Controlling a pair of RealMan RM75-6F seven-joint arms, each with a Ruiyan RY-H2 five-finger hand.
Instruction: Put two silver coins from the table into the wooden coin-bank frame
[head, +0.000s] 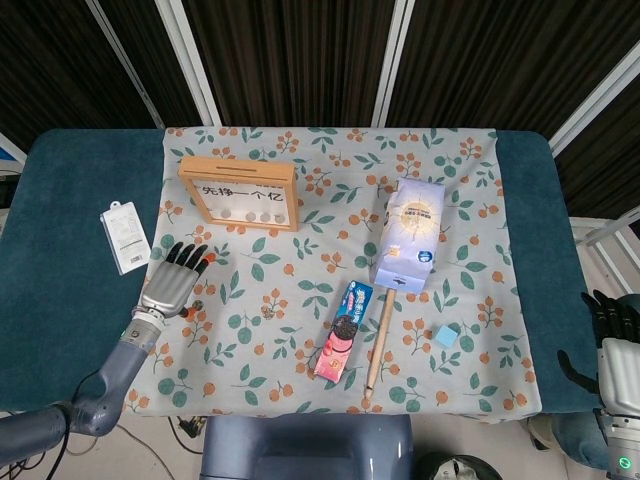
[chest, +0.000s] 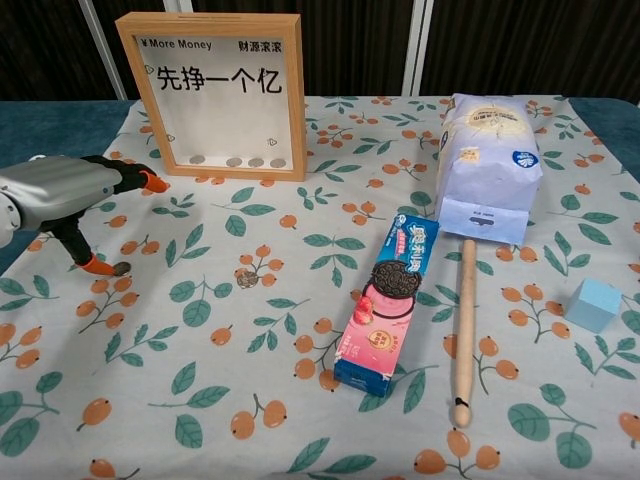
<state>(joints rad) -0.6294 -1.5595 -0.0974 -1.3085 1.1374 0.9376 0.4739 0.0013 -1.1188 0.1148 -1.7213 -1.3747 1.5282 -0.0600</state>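
Note:
The wooden coin-bank frame (head: 240, 193) (chest: 213, 95) stands upright at the back left, with several coins lying inside along its bottom. One silver coin (chest: 121, 268) (head: 196, 300) lies on the floral cloth right beside the thumb tip of my left hand (head: 172, 280) (chest: 58, 190). That hand hovers low with its fingers stretched out and its thumb pointing down at the cloth, holding nothing. A second silver coin (chest: 247, 279) (head: 267, 311) lies further right on the cloth. My right hand (head: 615, 345) hangs off the table's right edge with nothing in it.
A white packet (head: 125, 236) lies left of the cloth. A blue-and-white bag (chest: 487, 165), a pink and blue cookie box (chest: 390, 305), a wooden stick (chest: 464, 330) and a small blue cube (chest: 593, 304) occupy the right half.

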